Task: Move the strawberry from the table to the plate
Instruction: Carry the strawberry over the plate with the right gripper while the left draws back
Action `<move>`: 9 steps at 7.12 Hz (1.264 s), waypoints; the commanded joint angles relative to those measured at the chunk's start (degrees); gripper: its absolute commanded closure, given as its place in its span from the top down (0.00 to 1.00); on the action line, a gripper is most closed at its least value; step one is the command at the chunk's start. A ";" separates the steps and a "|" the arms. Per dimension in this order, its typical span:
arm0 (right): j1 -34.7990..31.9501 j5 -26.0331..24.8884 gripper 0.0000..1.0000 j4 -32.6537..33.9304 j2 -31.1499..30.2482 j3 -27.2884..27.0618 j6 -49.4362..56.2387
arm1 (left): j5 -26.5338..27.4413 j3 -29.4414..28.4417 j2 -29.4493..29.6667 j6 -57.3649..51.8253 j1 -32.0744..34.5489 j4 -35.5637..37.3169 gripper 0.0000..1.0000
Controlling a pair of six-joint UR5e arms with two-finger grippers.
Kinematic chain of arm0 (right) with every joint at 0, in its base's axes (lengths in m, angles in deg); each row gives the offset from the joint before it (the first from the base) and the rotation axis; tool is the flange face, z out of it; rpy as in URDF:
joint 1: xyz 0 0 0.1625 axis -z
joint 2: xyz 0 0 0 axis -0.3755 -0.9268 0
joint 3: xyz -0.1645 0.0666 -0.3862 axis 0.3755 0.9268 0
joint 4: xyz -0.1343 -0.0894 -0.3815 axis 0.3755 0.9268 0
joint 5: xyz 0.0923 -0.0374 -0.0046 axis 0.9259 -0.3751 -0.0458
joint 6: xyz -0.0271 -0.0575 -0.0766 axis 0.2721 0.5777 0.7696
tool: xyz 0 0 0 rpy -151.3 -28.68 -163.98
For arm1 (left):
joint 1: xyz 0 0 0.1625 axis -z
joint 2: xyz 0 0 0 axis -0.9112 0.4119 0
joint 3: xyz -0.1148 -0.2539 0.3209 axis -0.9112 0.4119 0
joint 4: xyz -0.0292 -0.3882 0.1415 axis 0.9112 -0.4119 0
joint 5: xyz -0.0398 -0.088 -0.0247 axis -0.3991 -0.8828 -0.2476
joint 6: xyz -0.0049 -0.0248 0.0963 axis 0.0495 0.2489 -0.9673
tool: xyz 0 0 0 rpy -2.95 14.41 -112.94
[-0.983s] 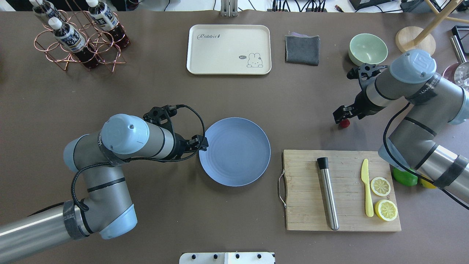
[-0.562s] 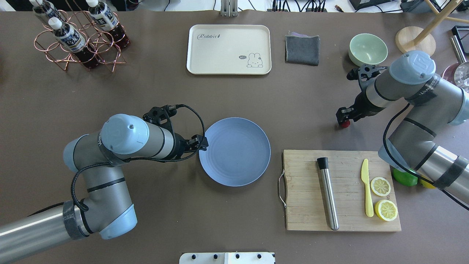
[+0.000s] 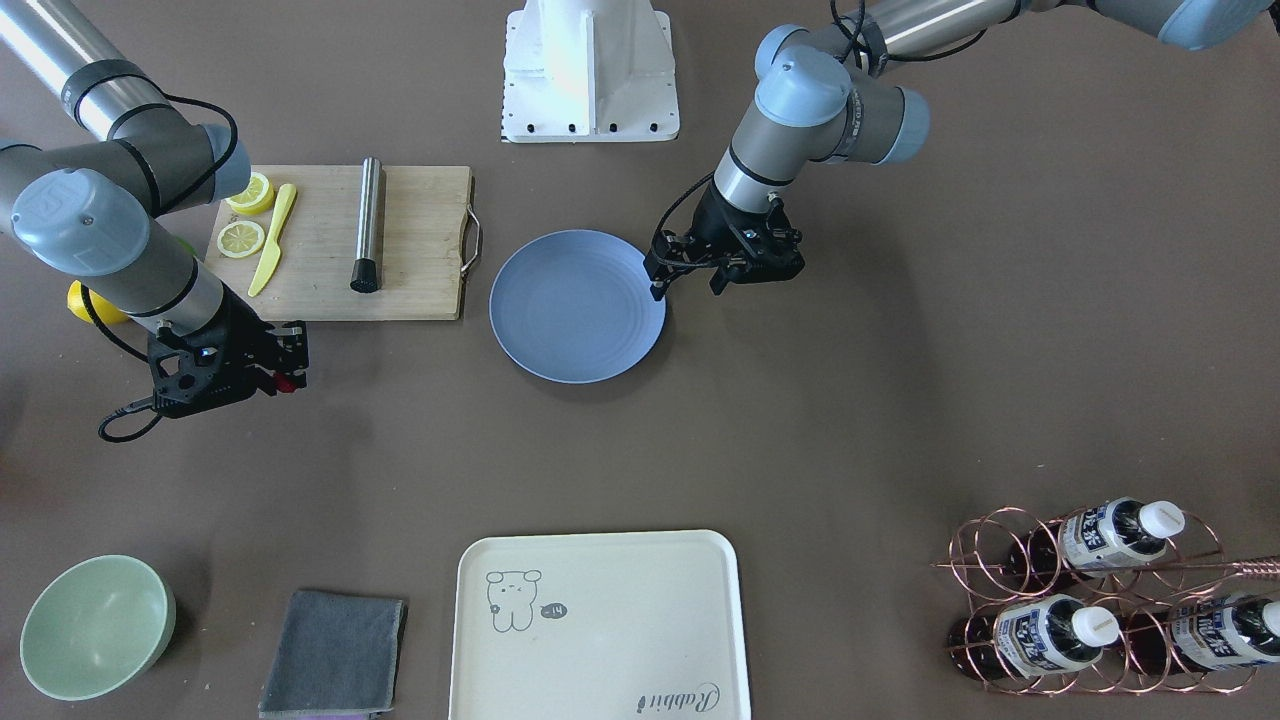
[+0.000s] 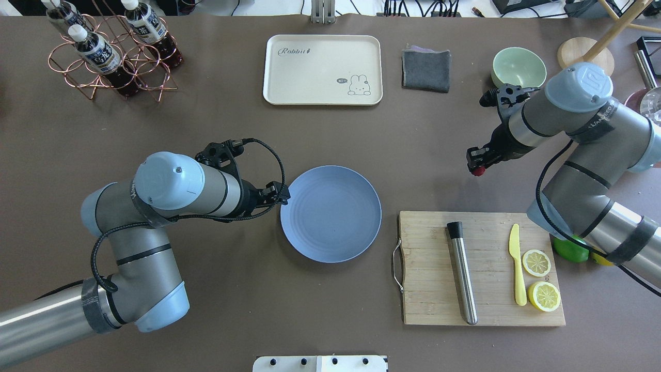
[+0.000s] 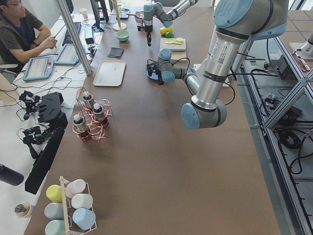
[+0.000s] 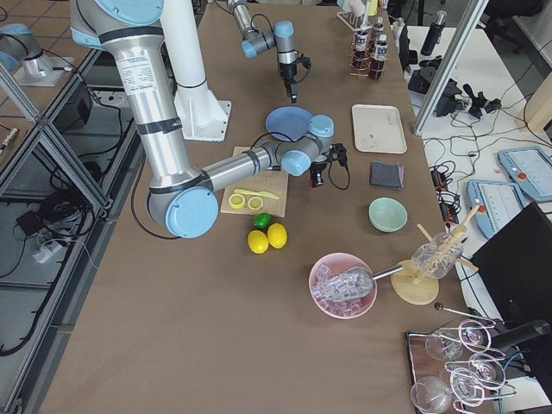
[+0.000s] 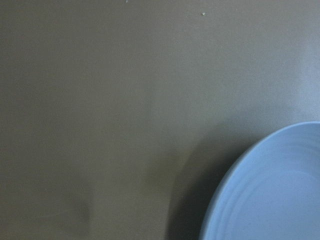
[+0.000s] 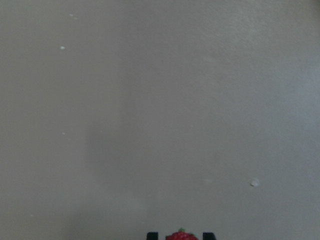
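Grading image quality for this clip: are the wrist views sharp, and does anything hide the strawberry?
Right wrist view: soft, flat light on the table; the strawberry is cropped at the bottom edge. Left wrist view: blurry, the plate casts a dark shadow. Overhead view: sharp, even light; the right pincer partly covers the strawberry.

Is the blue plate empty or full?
Empty: the plate shows only bare blue rings; the strawberry is in the right gripper.
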 commanded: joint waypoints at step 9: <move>23.88 -19.90 0.00 3.99 17.76 0.24 -34.47 | -13.14 7.63 -9.55 -25.27 18.02 13.85 0.92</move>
